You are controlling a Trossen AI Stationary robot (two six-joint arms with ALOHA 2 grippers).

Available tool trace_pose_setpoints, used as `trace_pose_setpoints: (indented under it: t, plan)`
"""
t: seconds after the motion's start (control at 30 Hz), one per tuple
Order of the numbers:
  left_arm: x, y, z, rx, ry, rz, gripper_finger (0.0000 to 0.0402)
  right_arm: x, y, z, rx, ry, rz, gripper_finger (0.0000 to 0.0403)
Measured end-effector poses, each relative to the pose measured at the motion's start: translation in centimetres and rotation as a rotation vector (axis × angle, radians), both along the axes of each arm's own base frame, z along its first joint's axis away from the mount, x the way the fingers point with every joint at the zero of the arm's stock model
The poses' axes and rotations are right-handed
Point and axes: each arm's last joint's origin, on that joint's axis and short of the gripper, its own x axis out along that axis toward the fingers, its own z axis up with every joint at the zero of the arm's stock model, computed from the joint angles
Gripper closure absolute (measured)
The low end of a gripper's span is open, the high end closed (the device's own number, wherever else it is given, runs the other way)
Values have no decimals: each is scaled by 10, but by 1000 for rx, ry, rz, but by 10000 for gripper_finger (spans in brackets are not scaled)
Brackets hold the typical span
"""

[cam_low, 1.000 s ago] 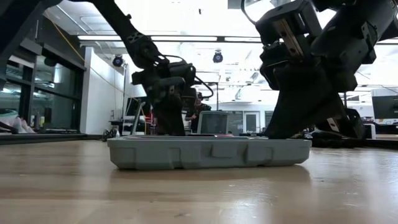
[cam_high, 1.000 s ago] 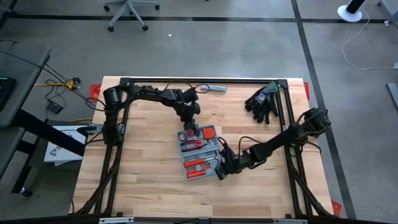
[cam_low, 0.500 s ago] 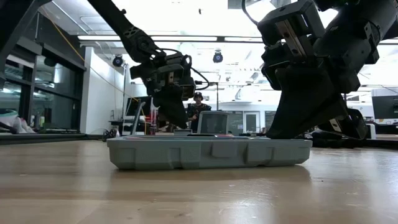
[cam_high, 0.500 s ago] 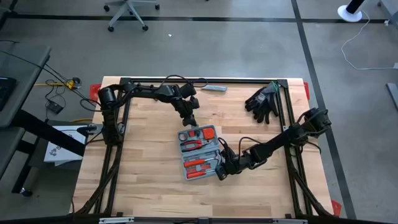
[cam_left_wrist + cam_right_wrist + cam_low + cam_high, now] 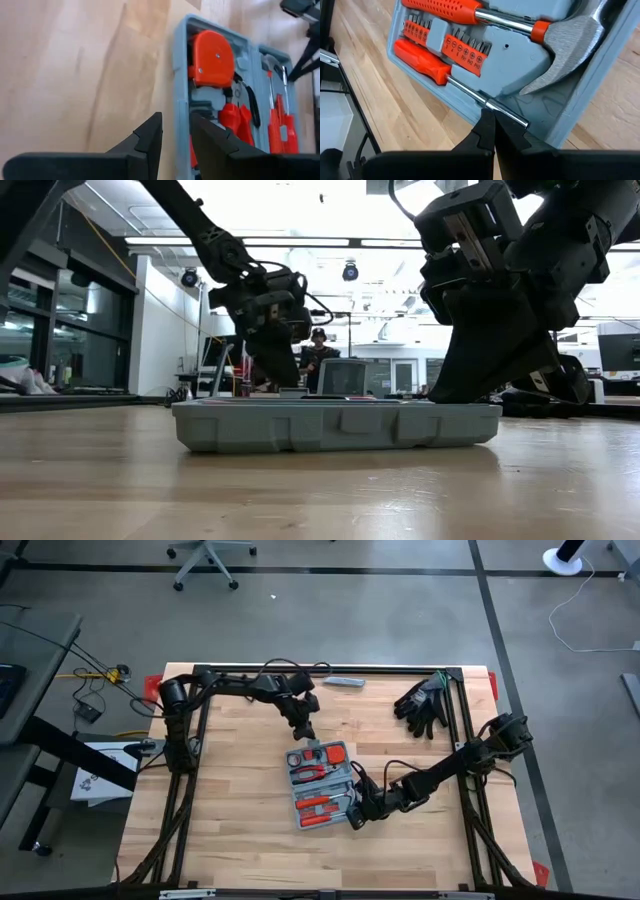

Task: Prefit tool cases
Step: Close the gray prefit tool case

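Left gripper (image 5: 305,730) lifted off tool case (image 5: 322,784) — fingers apart, right gripper (image 5: 357,814) pinched closed beside it

Bare wood lies open left of the tool case (image 5: 320,783); the right gripper (image 5: 357,811) crowds its right edge.

Grey-blue tool case (image 5: 320,783), orange-red tools (image 5: 447,11), black gloves (image 5: 423,704)
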Motion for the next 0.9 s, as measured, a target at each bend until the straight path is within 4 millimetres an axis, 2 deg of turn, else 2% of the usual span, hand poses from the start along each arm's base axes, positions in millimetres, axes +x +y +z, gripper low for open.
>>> trace_pose_setpoints:
  t: [0.17,0.67,0.9]
  plan:
    - [1,0,-9,-92,-15,-30,309,0,0,0,0,0,0,403]
    - [-2,4,-11,-105,-18,-39,320,0,0,0,-5,5,-5,403]
    - [-2,5,-11,-78,-10,-30,309,0,0,0,-5,4,-5,403]
